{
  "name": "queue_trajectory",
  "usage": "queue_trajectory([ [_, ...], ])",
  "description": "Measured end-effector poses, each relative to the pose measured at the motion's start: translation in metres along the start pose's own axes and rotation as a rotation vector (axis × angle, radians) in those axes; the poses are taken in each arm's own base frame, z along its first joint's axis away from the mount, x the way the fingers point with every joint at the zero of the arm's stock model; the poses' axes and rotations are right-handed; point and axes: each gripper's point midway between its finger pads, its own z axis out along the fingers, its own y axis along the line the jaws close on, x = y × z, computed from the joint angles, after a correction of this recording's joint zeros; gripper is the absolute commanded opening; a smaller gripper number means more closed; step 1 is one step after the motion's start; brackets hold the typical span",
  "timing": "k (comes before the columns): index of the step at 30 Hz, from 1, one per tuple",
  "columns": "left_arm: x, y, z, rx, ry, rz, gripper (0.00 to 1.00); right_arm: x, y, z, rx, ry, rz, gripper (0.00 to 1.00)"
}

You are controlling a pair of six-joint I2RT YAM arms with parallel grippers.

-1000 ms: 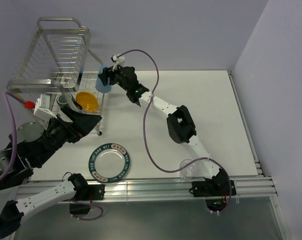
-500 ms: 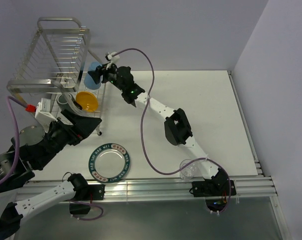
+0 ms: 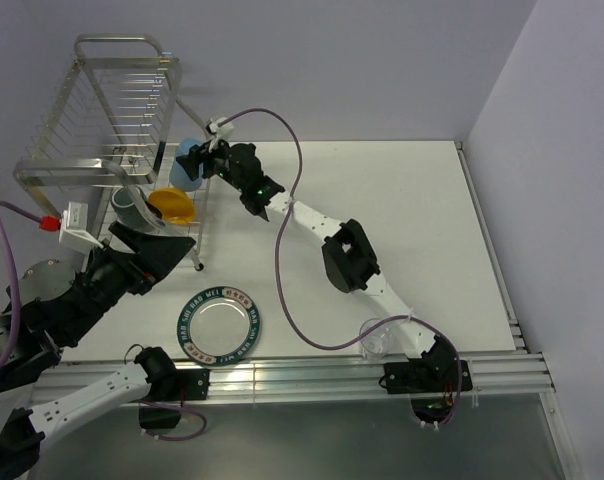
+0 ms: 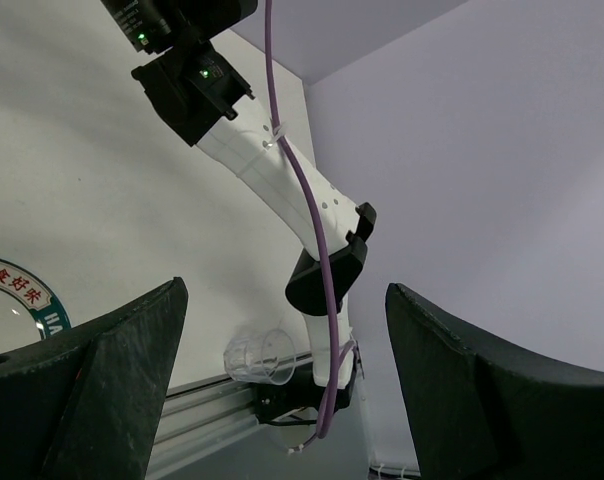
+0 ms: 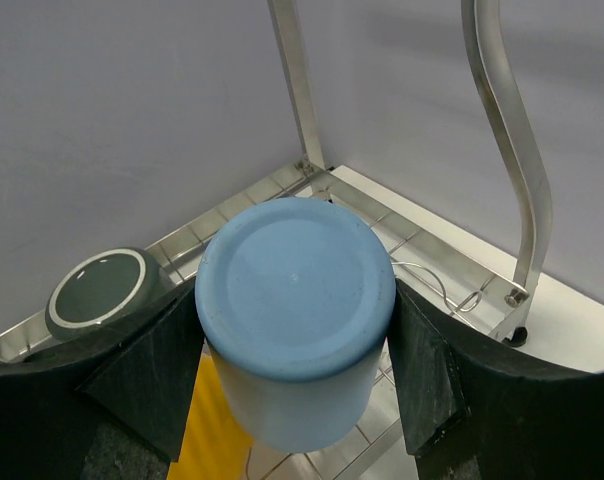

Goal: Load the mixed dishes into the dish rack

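My right end effector [image 5: 294, 385] grips the light blue cup [image 5: 294, 290] and holds it over the lower tier of the tall chrome wire dish rack [image 3: 102, 110]. The cup is just beside the dark green-grey mug [image 5: 97, 288] and orange-yellow bowl [image 3: 174, 205] resting there. My left end effector [image 4: 287, 350] stands open and empty. The silver plate with green lettered rim [image 3: 219, 322] and the small clear glass [image 3: 374, 338] sit on the white counter [image 3: 402, 220].

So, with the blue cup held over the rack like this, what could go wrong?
The light blue cup, gripped by the right end effector, hangs just above the orange bowl beside the dark mug; released here it may land on the bowl. The rack's upright post stands close to the end effector and could catch it. The clear glass sits by the right arm's base, where a swing might clip it.
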Motion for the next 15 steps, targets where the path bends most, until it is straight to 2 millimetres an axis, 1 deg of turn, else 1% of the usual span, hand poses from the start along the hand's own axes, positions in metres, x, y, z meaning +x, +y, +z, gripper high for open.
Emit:
queue_trajectory([
  [15,-0.001,0.000,-0.002,0.002,-0.004,-0.007,0.87,0.018,-0.008,0.000,0.028,0.027,-0.050,0.00],
])
